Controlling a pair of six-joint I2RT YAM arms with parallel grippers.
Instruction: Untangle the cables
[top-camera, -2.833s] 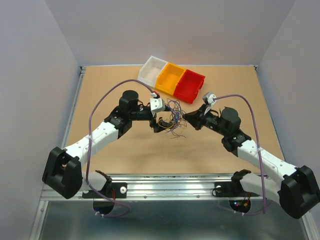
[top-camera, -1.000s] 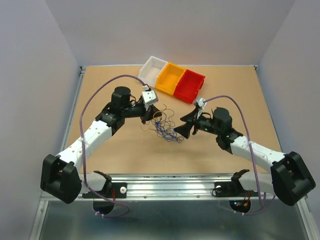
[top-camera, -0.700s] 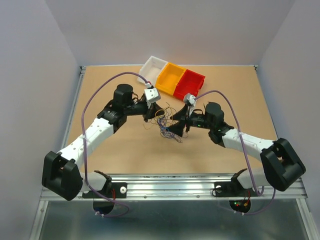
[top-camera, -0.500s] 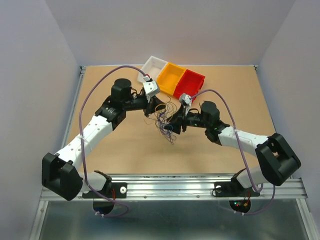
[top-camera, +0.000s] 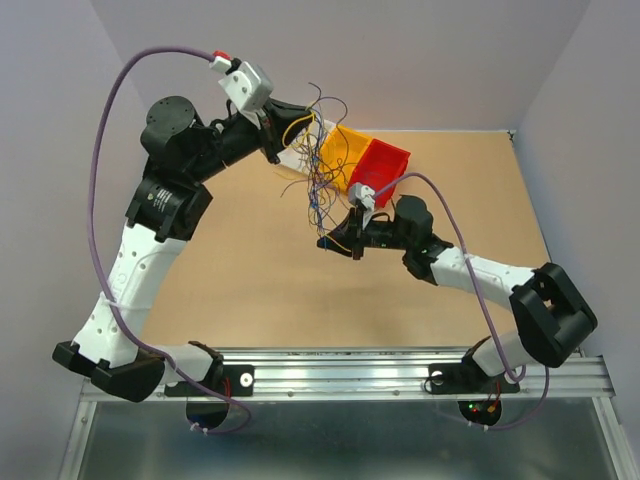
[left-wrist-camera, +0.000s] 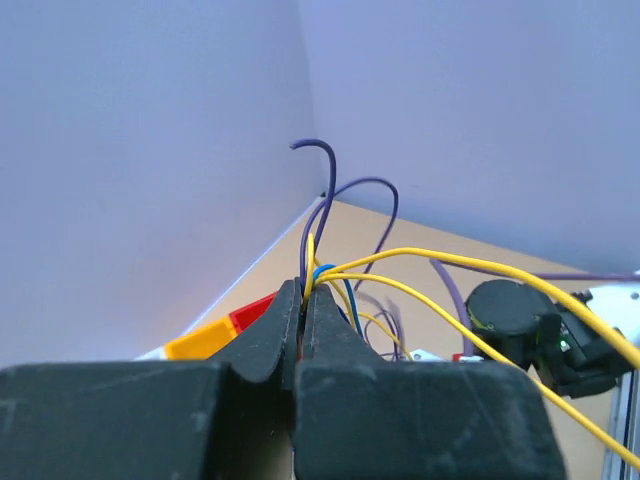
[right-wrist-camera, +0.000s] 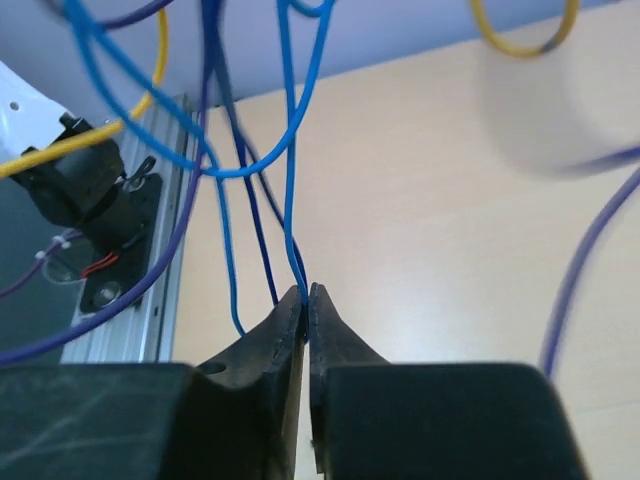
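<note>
Right jaws snapped shut low; left jaws swung the cables (top-camera: 318, 185) up high.
Close to me, my right jaws pinch a blue wire low over the bench (top-camera: 240, 270). Farther off, my left jaws squeeze yellow, blue and purple wires in the air. If I pull more, a wire may slip out, or a knot may get tighter.

- Cables (top-camera: 318, 170): in the top view, the strands are too fine to trace singly.
- Right wrist view: strands cut off by the top edge; yellow loop (right-wrist-camera: 525, 35) blurred.
- Left wrist view: yellow bin (left-wrist-camera: 200, 340) and red bin (left-wrist-camera: 255, 312) mostly hidden behind the left gripper (left-wrist-camera: 302, 296).
</note>
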